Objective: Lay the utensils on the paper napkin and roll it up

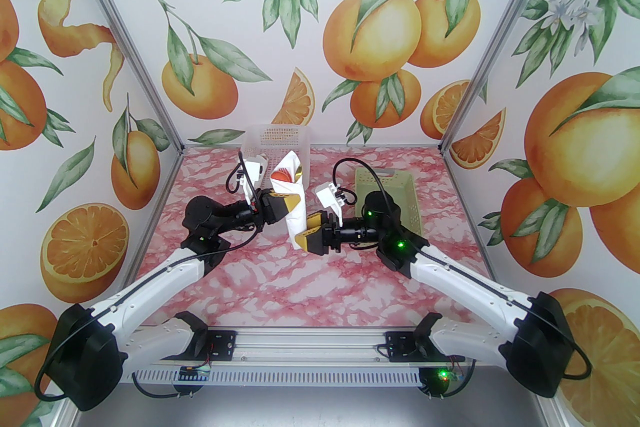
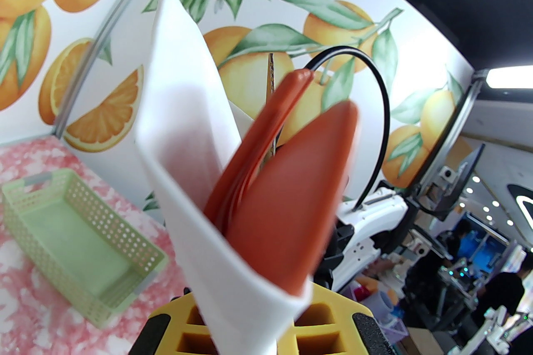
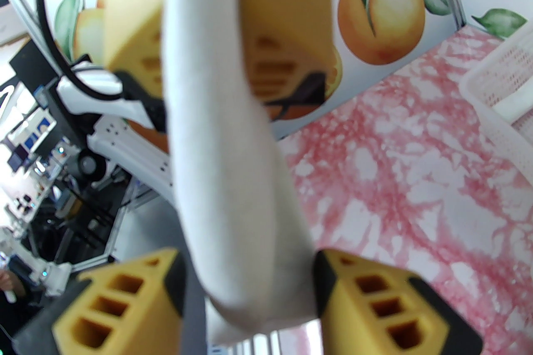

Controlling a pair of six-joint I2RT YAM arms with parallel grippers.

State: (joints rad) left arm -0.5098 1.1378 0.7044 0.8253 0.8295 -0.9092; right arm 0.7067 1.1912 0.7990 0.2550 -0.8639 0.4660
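Left gripper (image 1: pixel 294 203) is clamped on the thin white paper napkin (image 1: pixel 294 187). The napkin is wound into a cone-like roll and held upright in the air over the far half of the pink marbled surface (image 1: pixel 280 285), about midway between its left and right edges. The right gripper (image 3: pixel 250 303) stands with its jaws apart on either side of the roll's lower end; we judge that it has hold of nothing.

We note red-orange plastic utensils (image 2: pixel 291 187) standing out of the roll's open top, one of them a round-bowled spoon (image 1: pixel 281 175). Whether a dark-handled knife is also inside, we cannot tell.

Finding: placing the utensils and rolling the napkin appear done, and the roll keeps its shape under one grip. In our judgement only setting it down is left. A white perforated plastic basket (image 1: pixel 277 137) stands just behind the roll at the far edge, and a pale green perforated basket (image 1: pixel 400 202) stands to its right. The task names no destination.
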